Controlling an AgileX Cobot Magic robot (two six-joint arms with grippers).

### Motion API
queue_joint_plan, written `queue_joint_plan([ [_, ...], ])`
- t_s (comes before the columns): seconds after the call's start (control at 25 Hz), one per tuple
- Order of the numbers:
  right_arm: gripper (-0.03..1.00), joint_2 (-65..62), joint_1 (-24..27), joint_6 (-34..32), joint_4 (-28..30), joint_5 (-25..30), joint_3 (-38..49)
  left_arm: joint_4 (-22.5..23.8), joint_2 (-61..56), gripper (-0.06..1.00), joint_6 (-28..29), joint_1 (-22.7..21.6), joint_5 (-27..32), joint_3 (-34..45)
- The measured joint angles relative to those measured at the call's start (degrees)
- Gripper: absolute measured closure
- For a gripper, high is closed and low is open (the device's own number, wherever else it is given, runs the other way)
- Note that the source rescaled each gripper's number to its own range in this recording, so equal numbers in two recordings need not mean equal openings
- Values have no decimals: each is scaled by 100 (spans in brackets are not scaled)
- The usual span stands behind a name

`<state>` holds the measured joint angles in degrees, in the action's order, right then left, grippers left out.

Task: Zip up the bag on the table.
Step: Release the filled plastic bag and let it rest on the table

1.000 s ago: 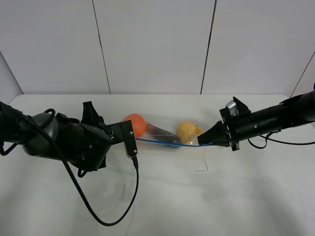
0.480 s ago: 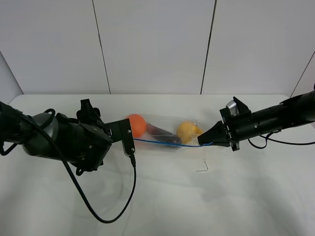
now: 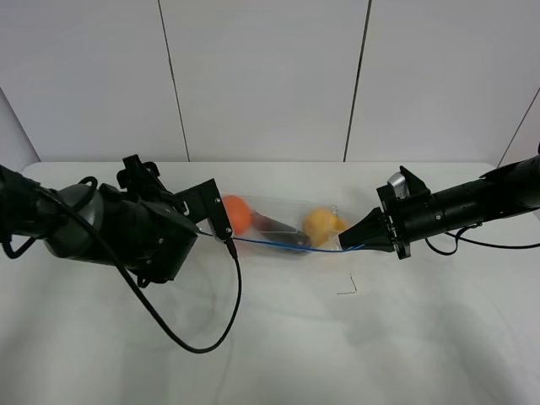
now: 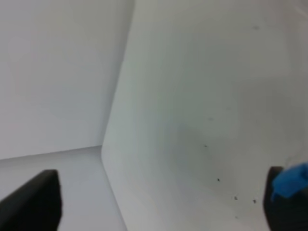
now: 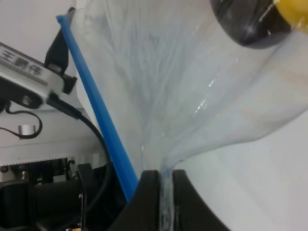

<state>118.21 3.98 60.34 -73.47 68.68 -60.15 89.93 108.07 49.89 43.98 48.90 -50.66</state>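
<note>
The clear bag lies on the white table, with orange, dark and yellow items inside and a blue zipper strip along its near edge. My left gripper is at the bag's left end. In the left wrist view it is open, and a blue piece rests against one finger. My right gripper is shut on the bag's right corner. The right wrist view shows its jaws pinching the plastic beside the blue strip.
A black cable loops from the left arm over the table in front. A small dark mark lies on the table in front of the bag. White wall panels stand behind the table's far edge.
My left arm has turned and lifted, and its gripper has moved up and slightly left along the bag's left end. The right gripper and the bag's right corner have stayed in place.
</note>
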Motion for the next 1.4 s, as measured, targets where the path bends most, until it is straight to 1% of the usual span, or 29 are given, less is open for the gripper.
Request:
queue_joint_plan([
  [0.12,97,0,0,0,0,0,0,-38,0,-3,15,0,95,-107],
  [0.2,97,0,0,0,0,0,0,-130,0,-4,28,0,127,-188],
  [0.32,97,0,0,0,0,0,0,-401,0,-5,-31,0,166,-332],
  [0.44,97,0,0,0,0,0,0,-884,0,-5,-367,-39,199,-533],
  [0.52,97,0,0,0,0,0,0,-1326,0,-5,-701,-114,199,-699],
  [0.68,97,0,0,0,14,0,0,-2213,0,-6,-1248,-495,258,-1086],
  [0.8,97,0,0,0,39,0,0,-2818,-117,-6,-1673,-895,284,-1266],
  [0.88,97,0,0,0,44,0,0,-3245,-337,-6,-1923,-1238,162,-1303],
  [0.96,97,0,0,0,44,-12,0,-3792,-596,-6,-2288,-1606,32,-1320],
  [1.04,97,0,0,18,50,-12,0,-4335,-851,-6,-2728,-2031,-53,-1338],
  [1.12,97,0,0,18,56,-15,0,-5005,-1089,-6,-3226,-2539,-85,-1338],
  [1.28,97,0,0,42,62,-30,0,-6345,-1439,-6,-3919,-3588,-118,-1363],
  [1.4,97,0,0,59,62,-30,0,-7171,-1584,-6,-4455,-4292,-80,-1363],
])
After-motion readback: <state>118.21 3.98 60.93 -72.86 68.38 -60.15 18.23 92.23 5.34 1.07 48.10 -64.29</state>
